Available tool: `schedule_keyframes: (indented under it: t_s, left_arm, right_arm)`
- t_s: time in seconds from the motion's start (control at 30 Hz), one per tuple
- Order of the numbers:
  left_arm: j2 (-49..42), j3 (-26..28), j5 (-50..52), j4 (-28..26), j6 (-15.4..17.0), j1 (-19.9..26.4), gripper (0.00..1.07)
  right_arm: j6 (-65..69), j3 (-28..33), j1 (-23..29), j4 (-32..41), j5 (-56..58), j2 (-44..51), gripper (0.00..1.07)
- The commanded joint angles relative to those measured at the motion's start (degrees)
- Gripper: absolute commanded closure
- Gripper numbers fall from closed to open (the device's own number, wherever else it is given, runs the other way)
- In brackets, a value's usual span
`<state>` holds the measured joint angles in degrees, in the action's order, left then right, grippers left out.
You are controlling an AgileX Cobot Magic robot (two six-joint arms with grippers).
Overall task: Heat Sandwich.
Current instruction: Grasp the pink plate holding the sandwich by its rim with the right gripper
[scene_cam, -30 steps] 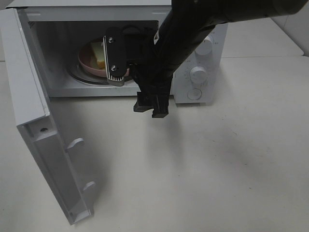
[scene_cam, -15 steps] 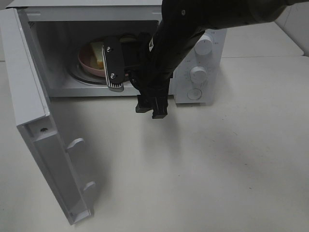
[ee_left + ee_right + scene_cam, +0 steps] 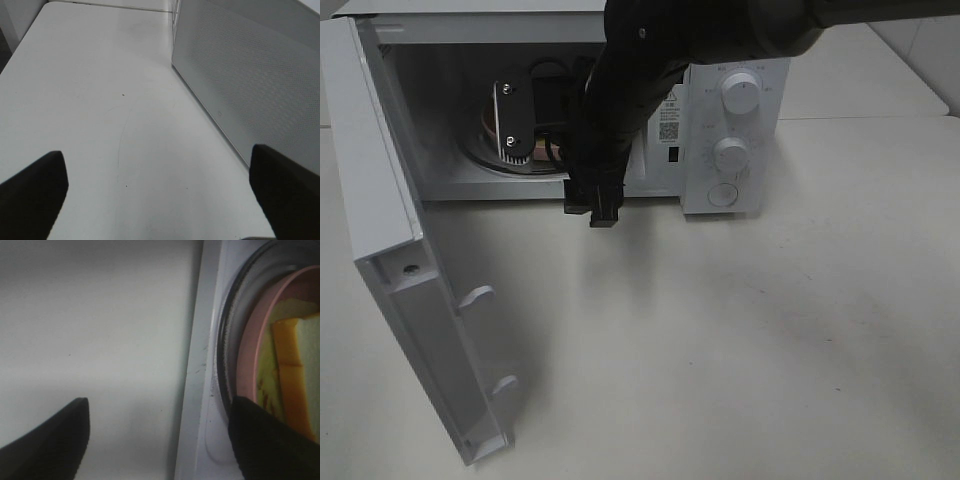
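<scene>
The sandwich (image 3: 292,365), pale bread with orange-yellow filling, lies on a round pink plate (image 3: 254,345) on the glass turntable (image 3: 480,152) inside the open microwave (image 3: 665,125). My right gripper (image 3: 515,125) reaches into the microwave opening and hides the plate and sandwich in the exterior high view. In the right wrist view the right gripper (image 3: 160,440) is open and empty. One of its fingers (image 3: 270,440) is by the plate's rim, and I cannot tell whether they touch. My left gripper (image 3: 157,192) is open and empty over the table.
The microwave door (image 3: 400,280) swings out toward the front left; its perforated panel (image 3: 250,75) stands beside the left gripper. Knobs (image 3: 740,92) sit on the control panel at the right. The white table (image 3: 770,330) stretches in front.
My right arm and gripper have moved left across the microwave opening and now cover the plate and sandwich in the exterior high view.
</scene>
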<state>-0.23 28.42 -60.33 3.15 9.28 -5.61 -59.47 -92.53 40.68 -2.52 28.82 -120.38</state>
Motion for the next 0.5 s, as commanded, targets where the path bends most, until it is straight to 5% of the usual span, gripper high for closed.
schedule_keyframes:
  t_s: [0.03,0.5]
  left_arm:
    - [-0.92,0.0,0.52,-0.52,0.52,0.0,0.16]
    - [-0.92,0.0,0.52,-0.52,0.52,0.0,0.16]
  right_arm:
    - [1.38,-3.04,0.11,-0.06,0.63,-2.01,0.33]
    - [1.09,-9.22,-0.52,3.55,0.52,-7.16,0.33]
